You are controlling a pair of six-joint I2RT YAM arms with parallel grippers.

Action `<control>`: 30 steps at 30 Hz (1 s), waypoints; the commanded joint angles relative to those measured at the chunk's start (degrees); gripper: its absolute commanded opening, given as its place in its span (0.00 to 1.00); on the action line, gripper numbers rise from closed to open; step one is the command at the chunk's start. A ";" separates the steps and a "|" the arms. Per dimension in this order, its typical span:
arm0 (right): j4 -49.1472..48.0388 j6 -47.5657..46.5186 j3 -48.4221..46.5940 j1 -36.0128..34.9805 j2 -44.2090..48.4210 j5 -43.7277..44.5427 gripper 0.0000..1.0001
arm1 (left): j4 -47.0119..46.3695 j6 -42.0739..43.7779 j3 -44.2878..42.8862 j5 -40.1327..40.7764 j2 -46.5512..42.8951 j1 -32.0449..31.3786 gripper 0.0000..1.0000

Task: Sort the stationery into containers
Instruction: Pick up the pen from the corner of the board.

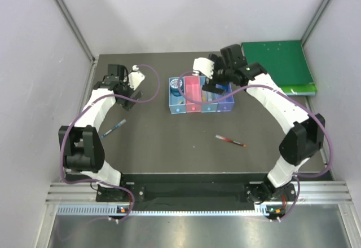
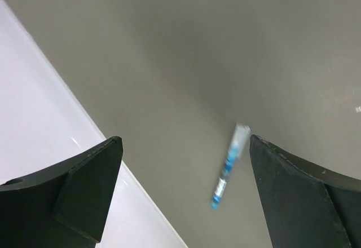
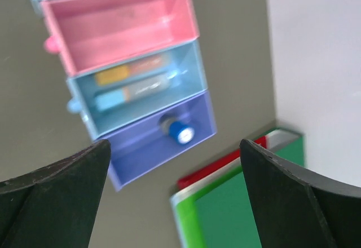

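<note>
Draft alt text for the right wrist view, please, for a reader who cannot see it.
Beyond the open right gripper sit an empty pink tray, a light blue tray holding two sticks, and a purple tray holding a blue-capped bottle; a green binder lies nearby.

Reaching out on both sides, elbows thrown wide, jaws agape.

Folding the left arm (image 1: 95, 108) up from its base to an elbow at the near left, then running the forearm away and bending the wrist inward, with the left gripper (image 2: 185, 141) pointing down and its dark fingers (image 2: 84, 186) spread far apart. Mirroring that with the right arm (image 1: 276, 102): elbow out at the near right, forearm angling away and leftward, right gripper (image 3: 175, 144) likewise splayed and pointing down.
</note>
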State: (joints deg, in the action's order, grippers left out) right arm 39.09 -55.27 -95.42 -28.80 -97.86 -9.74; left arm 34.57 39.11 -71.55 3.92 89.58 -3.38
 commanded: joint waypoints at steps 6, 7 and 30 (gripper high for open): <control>0.81 5.16 9.55 0.41 6.72 1.12 0.96 | 9.46 -7.46 0.00 -2.77 4.20 2.94 0.99; 0.72 5.34 9.29 0.32 6.72 1.12 0.96 | 10.16 -7.73 0.18 -3.13 4.37 2.94 0.99; 0.46 4.99 6.73 0.50 4.70 0.86 0.96 | -2.56 0.08 15.12 -1.46 7.10 5.92 0.93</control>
State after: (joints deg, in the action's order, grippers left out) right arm 41.06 -51.16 -85.30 -28.58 -93.27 -8.40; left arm 38.96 36.80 -57.41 2.59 95.26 1.91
